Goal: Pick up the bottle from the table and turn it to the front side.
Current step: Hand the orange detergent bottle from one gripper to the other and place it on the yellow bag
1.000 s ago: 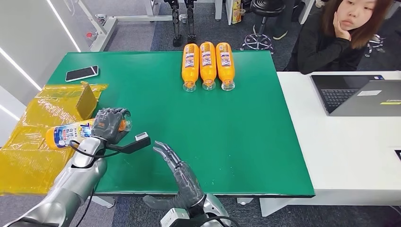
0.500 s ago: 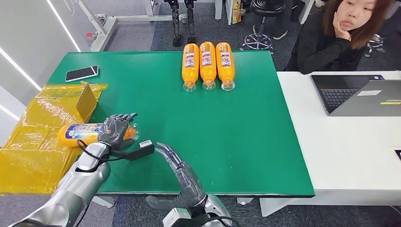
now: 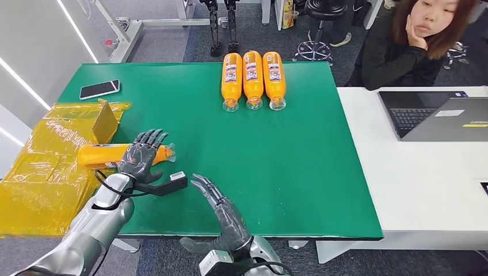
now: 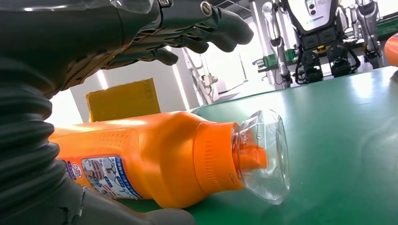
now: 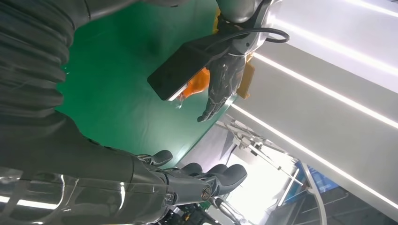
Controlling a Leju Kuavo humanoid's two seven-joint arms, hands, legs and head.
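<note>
Lying on its side at the green counter's (image 3: 276, 167) left edge, an orange bottle (image 3: 106, 154) rests with its clear cap pointing toward the middle and its label turned low on the side. The left hand (image 3: 143, 155) hovers over the bottle's neck, fingers spread and holding nothing. The right hand (image 3: 221, 210) waits nearby, fingers apart and empty. Three matching bottles (image 3: 253, 77) lie in a row at the far edge. The turning step looks finished; next calls for drawing the hands back from the bottle.
</note>
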